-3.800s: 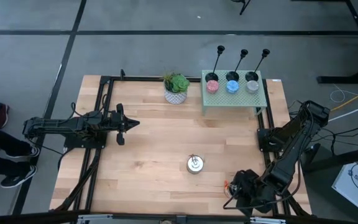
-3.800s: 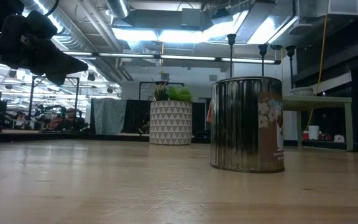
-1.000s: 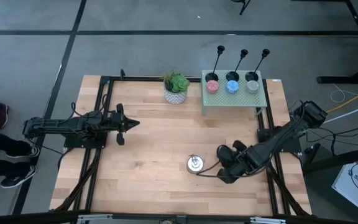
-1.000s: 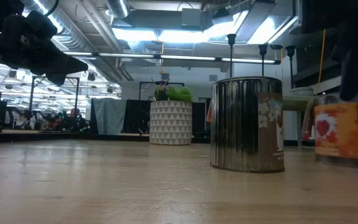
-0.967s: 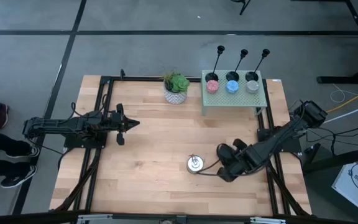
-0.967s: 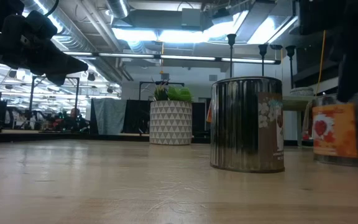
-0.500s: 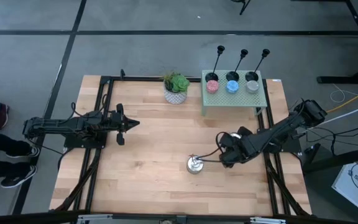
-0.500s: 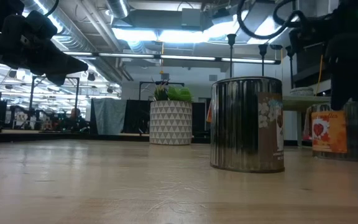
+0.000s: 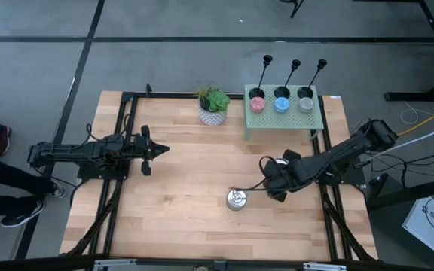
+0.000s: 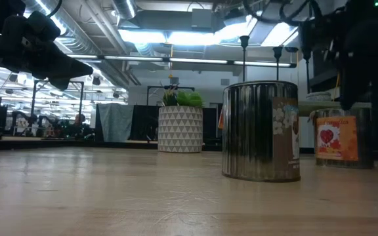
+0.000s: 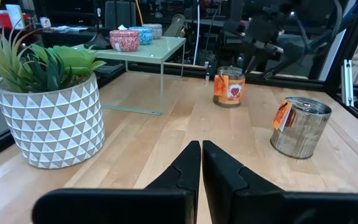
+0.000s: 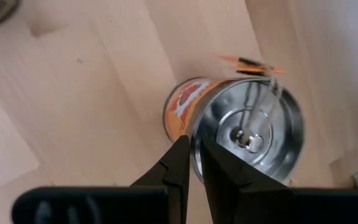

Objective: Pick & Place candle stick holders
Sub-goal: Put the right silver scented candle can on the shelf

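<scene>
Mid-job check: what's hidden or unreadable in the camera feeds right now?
- High view: the candle stick holders' bases are partly hidden behind the candles.
- High view: the orange-labelled tin is hidden under the right gripper.
- Low view: the silver tin covers the holders' lower parts.

Wooden table (image 9: 179, 196), light planks, black frame. On it: potted plant (image 9: 214, 106) in patterned white pot; green stand (image 9: 281, 117); two silver tins (image 11: 299, 127), (image 11: 229, 86), well apart.
</scene>
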`<action>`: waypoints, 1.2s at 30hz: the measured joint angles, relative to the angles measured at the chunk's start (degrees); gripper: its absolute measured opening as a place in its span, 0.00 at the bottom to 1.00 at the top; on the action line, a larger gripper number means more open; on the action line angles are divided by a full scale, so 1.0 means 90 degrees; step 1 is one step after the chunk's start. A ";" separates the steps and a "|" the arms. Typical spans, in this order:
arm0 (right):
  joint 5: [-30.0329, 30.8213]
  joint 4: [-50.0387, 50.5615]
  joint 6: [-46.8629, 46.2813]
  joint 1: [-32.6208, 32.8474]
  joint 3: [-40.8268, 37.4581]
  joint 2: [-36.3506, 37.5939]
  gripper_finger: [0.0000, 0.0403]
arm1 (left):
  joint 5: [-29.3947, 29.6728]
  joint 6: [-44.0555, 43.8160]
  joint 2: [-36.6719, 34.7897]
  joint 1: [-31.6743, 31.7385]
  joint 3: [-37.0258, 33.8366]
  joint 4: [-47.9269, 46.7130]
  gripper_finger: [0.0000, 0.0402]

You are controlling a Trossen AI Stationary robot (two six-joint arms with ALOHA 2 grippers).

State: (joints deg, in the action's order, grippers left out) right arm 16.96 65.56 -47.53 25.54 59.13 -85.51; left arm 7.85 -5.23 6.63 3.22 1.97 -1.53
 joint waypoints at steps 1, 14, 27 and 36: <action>0.0010 -0.0007 0.0001 0.0000 0.0000 0.0078 0.11 | 0.0000 0.0000 0.0000 -0.0002 -0.0001 0.0000 0.03; 0.0426 -0.0019 -0.0164 0.0115 0.0017 0.0912 0.11 | -0.0001 0.0000 0.0000 -0.0002 0.0001 0.0001 0.02; 0.0663 -0.0246 -0.0799 0.1177 0.0027 0.1364 0.11 | -0.0001 0.0000 0.0000 -0.0002 0.0000 0.0001 0.03; 0.2242 -0.0721 -0.2093 0.2737 0.0027 0.1386 0.11 | -0.0001 0.0000 0.0000 -0.0001 0.0001 0.0000 0.03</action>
State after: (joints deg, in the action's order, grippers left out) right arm 37.13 59.06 -66.37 50.17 59.37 -73.03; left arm 7.84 -5.23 6.63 3.22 1.97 -1.53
